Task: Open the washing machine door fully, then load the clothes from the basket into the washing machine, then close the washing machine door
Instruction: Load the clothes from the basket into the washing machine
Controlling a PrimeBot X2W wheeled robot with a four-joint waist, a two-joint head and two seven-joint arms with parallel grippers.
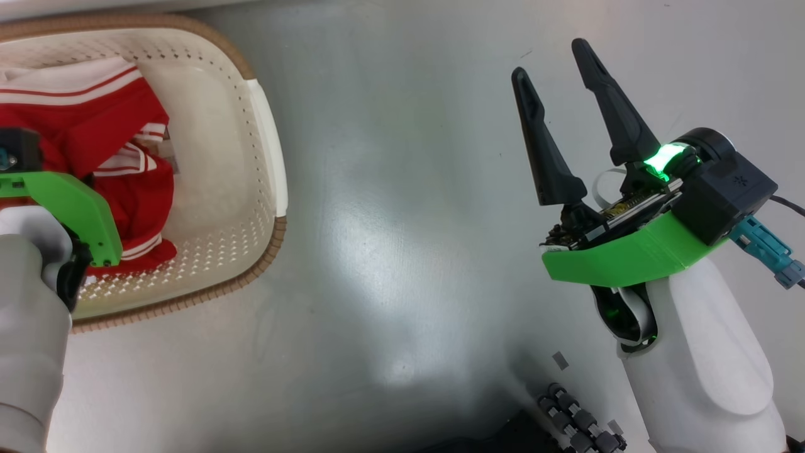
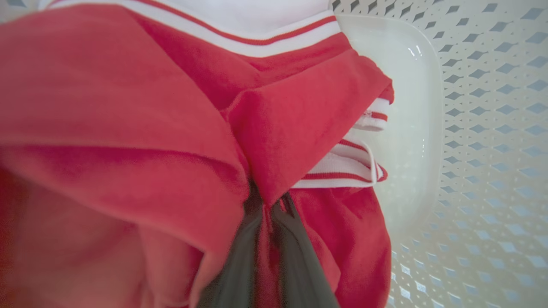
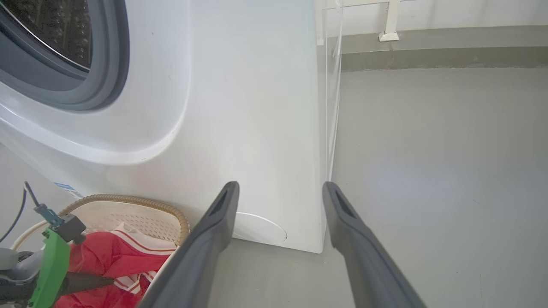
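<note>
The cream basket (image 1: 267,145) stands on the floor at the upper left of the head view, with the red, white-striped clothes (image 1: 94,132) inside. My left gripper (image 2: 269,209) reaches down into the basket; its two dark fingers (image 2: 239,256) are pinched close together on a fold of the red clothes (image 2: 128,128). My right gripper (image 1: 550,63) hovers open over bare floor, well to the right of the basket, holding nothing. In the right wrist view the washing machine (image 3: 239,107) shows its uncovered drum mouth and grey gasket (image 3: 98,85) above the basket (image 3: 128,201). The washing machine door is out of view.
Grey floor (image 1: 390,251) stretches between the basket and my right arm. My base's dark rollers (image 1: 578,421) sit at the bottom edge. A small round flap (image 3: 259,229) lies low on the machine's front. To the machine's right is open floor (image 3: 428,149) up to a low kerb.
</note>
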